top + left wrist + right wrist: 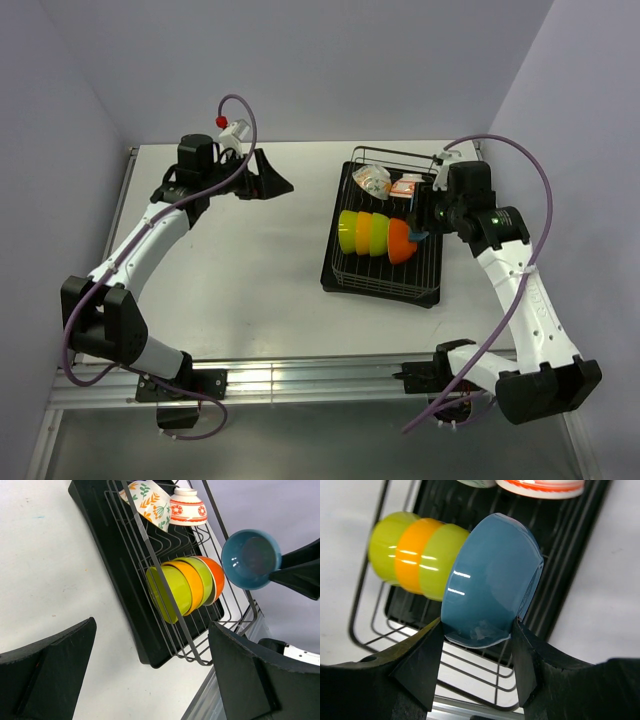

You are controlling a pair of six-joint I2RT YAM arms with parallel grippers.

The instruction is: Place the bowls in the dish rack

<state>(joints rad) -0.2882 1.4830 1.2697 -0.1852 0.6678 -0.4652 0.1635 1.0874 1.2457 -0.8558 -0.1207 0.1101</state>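
The held bowl (490, 580) sits between the right fingers (427, 665), over the right side of the dish rack (372, 278). Just left of those fingers, a row of four bowls (375, 235) stands on edge in the rack. Beyond the fingers, at the rack's far end, two bowls (388, 182) lie side by side. The rack rests on the table (250, 290). The left fingers (50, 675) hang over the table, with the rack well apart to their right.

The left arm stretches far out, and the left gripper (278, 172) has its jaws wide apart. The right arm bends inward, and the right gripper (424, 226) squeezes a blue bowl (490, 580) between its jaws.
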